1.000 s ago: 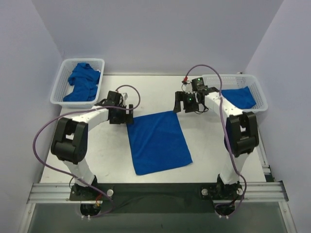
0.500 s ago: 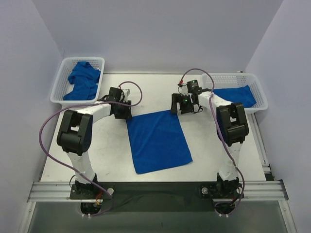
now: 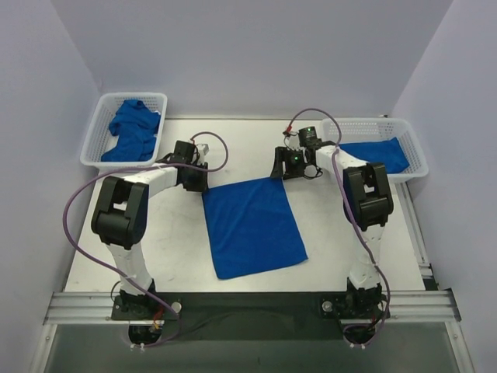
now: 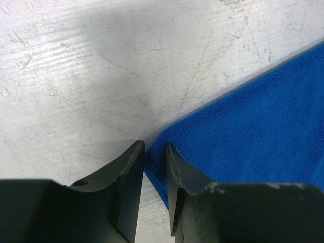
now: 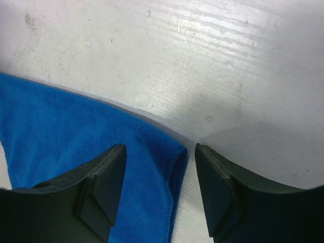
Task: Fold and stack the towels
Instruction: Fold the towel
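As jaws are closing, left gripper (image 4: 154,147): pinching upper-left corner of royal-blue square cloth towel (image 3: 252,225).
Right gripper (image 5: 160,148): spread astride upper-right corner.
Fold: nearing.

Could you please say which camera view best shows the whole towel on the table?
The top external view: the whole towel lies flat there. Each wrist view shows only one far corner between its jaws.

The top camera looks down on the whole table (image 3: 178,233) from above its near edge. Each wrist camera peers close at one far corner of the spread towel (image 3: 252,225).
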Controlling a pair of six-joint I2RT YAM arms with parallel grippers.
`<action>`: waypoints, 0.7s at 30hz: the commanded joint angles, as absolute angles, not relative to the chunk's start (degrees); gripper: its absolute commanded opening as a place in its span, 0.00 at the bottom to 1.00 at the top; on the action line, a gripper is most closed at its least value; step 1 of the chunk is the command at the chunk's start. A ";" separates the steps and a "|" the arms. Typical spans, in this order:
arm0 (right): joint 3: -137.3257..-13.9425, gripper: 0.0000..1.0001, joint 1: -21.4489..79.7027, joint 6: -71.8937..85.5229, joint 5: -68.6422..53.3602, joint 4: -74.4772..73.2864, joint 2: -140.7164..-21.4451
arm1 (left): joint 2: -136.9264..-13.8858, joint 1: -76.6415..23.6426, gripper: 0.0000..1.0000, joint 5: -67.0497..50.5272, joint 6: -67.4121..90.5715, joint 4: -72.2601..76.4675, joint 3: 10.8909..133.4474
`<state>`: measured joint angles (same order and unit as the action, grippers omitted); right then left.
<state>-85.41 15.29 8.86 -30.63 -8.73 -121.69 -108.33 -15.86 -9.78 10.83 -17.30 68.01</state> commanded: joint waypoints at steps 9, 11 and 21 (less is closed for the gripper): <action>-86.04 0.50 14.94 7.91 -35.86 -11.42 -125.15 | -108.28 -15.56 0.39 -8.79 8.35 -20.57 66.71; -86.39 0.50 14.77 8.09 -35.86 -11.51 -125.68 | -107.93 -15.47 0.45 -8.79 8.18 -20.57 66.45; -86.75 0.52 13.36 8.09 -34.63 -12.48 -127.09 | -108.28 -15.03 0.59 -10.02 7.82 -20.74 64.95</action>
<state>-86.39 14.09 8.97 -37.06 -8.38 -123.66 -107.37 -15.66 -10.48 9.17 -17.10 67.07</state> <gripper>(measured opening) 0.514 0.587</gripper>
